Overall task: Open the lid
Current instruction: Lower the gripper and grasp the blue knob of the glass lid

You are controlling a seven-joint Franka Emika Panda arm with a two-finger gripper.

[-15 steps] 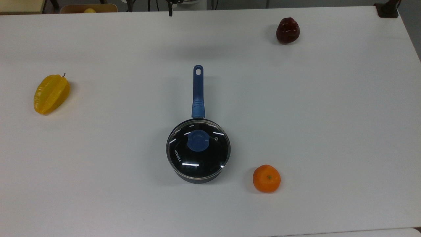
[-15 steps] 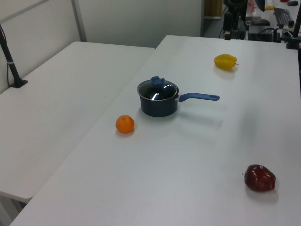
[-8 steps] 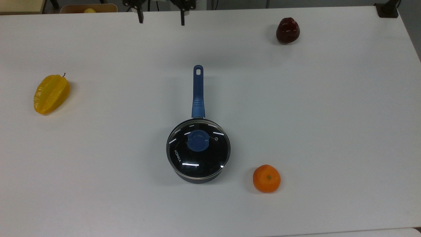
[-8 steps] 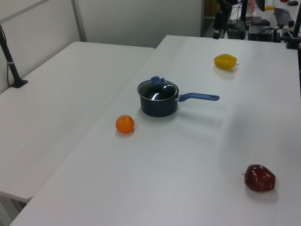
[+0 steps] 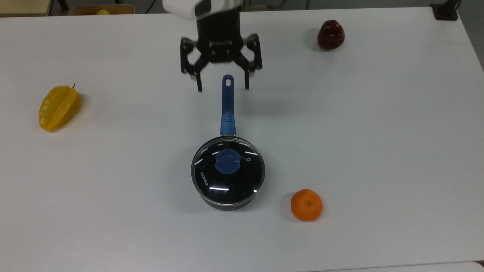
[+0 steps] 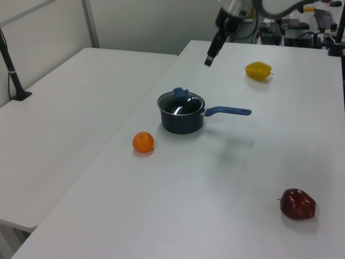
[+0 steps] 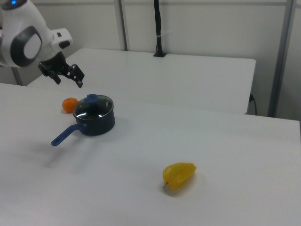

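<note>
Clear glass, metal-rimmed, the lid (image 5: 228, 172) sits closed on the black saucepan (image 6: 182, 120) at the white table's (image 5: 378, 132) middle. Past the saucepan's blue handle (image 5: 227, 105) tip, the gripper (image 5: 223, 89) hangs in the air, fingers spread wide and holding nothing. An orange (image 5: 306, 204) lies near the saucepan; a yellow starfruit (image 5: 58, 107) and a dark red apple (image 5: 330, 34) lie well apart from it.

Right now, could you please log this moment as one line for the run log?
phase: approach | gripper: open, above the handle end | lid: on saucepan, untouched | knob: free
</note>
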